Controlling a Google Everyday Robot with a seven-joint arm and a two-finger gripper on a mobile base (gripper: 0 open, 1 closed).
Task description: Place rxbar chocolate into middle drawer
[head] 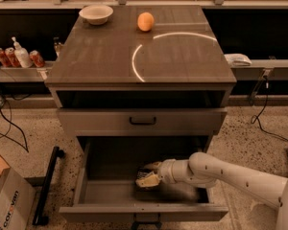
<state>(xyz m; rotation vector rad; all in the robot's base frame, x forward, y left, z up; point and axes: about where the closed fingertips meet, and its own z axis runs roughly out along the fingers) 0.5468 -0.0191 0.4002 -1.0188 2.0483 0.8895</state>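
The middle drawer (110, 212) is pulled open at the bottom of the grey cabinet, showing a deep tray with grey side walls. My gripper (147, 174) reaches in from the right on a white arm and sits low inside the tray, near its middle. Its pale fingers (148, 180) are opening around a small dark bar, the rxbar chocolate (143, 172), just above the drawer floor. Most of the bar is hidden by the fingers.
A closed drawer front with a black bar handle (142, 120) sits above the open drawer. On the cabinet top stand a white bowl (96, 13) and an orange (145, 21). Cans and a bottle (17, 57) line a shelf on the left. A cardboard box (7, 202) stands on the floor at the left.
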